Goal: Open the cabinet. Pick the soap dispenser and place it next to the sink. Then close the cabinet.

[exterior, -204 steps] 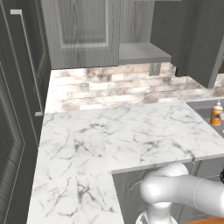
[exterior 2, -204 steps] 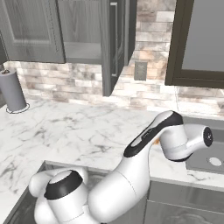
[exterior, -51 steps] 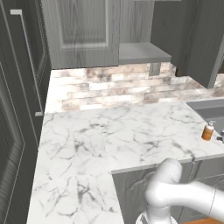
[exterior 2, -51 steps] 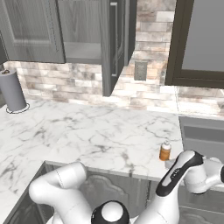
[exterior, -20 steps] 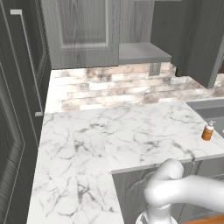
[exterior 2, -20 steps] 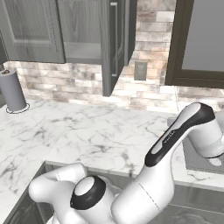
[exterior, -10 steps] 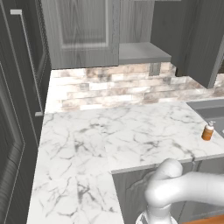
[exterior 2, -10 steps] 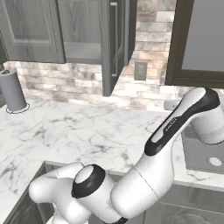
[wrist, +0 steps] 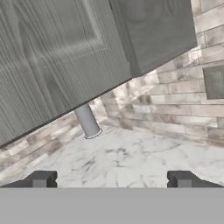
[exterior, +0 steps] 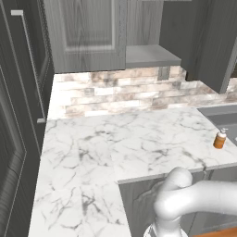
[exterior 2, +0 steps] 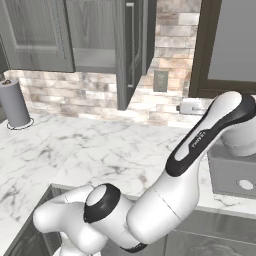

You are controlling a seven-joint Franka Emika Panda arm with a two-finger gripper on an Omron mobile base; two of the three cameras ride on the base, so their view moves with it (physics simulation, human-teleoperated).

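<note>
Rendered home kitchen; marble countertop [exterior: 106, 152] in an L, brick backsplash [exterior: 115, 92], grey wall cabinets [exterior 2: 75, 35] above, sink [exterior: 224, 115] at the counter's end, wall outlet [exterior 2: 160, 80], paper towel roll [exterior 2: 14, 104].

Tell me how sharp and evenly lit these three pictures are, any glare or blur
Left base view: uneven light, backsplash washed out at its left end, soap dispenser small and soft-edged. Right base view: the arm blocks the counter's right end. Hand view: tilted, cabinet door grain slightly smeared, fingers crisp, apart.
</note>
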